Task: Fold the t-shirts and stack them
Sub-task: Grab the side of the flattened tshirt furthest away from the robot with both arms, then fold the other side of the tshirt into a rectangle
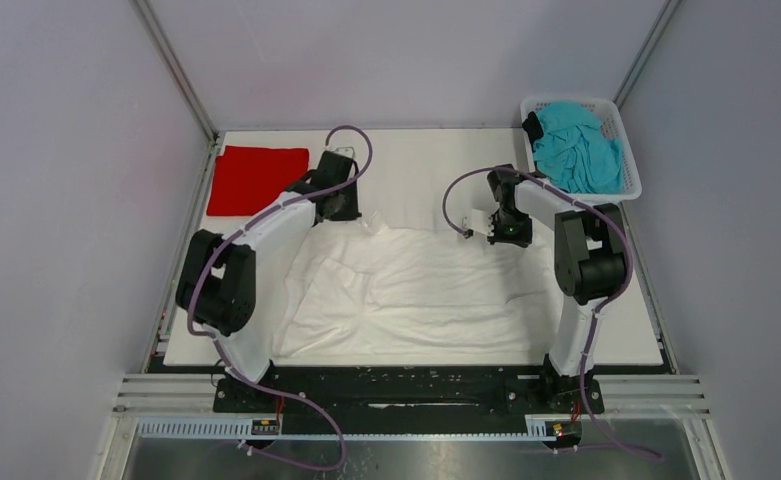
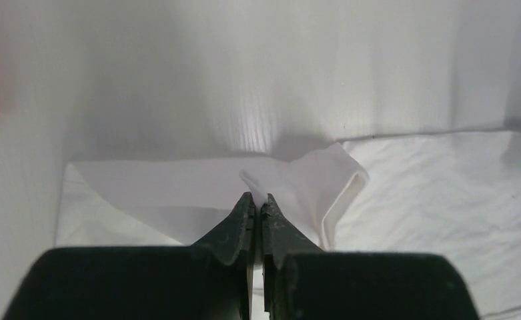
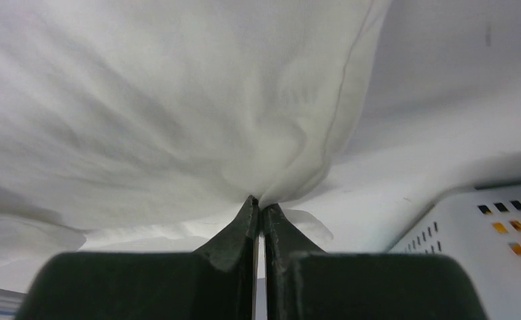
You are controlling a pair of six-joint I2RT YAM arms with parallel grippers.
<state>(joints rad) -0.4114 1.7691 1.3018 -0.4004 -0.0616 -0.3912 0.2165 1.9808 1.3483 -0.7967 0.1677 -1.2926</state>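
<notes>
Left tool point(image 2: 257, 199): jaws pressed together, tips pinching a folded corner of the white t-shirt point(image 1: 416, 290). On the left wrist cam the cloth rises to a small peak right at the tips. The rest of that corner is lifted off the table point(image 1: 416, 160).

Right tool point(image 3: 258, 202): also clamped, with a bunch of the same white t-shirt caught between the tips. On the right wrist cam the fabric lies ahead of the tool, with creases running into the pinch point. That edge still lies on the table.

From the top cam I see the white t-shirt spread across the middle of the table, wrinkled and not folded. Its far edge runs between the two tools, with the left tool at the far-left corner and the right tool at the far-right one. Its near edge lies close to the arm bases.

Red t-shirt point(image 1: 256, 178): folded into a rectangle, flat at the far-left corner of the table. It's just beside the left arm and apart from the white one.

Basket point(image 1: 569, 100): white, at the far-right corner. A teal t-shirt point(image 1: 578, 150) is crumpled inside. There's a dark item point(image 1: 533, 127) at the basket's left wall, and I can't tell what it is.
</notes>
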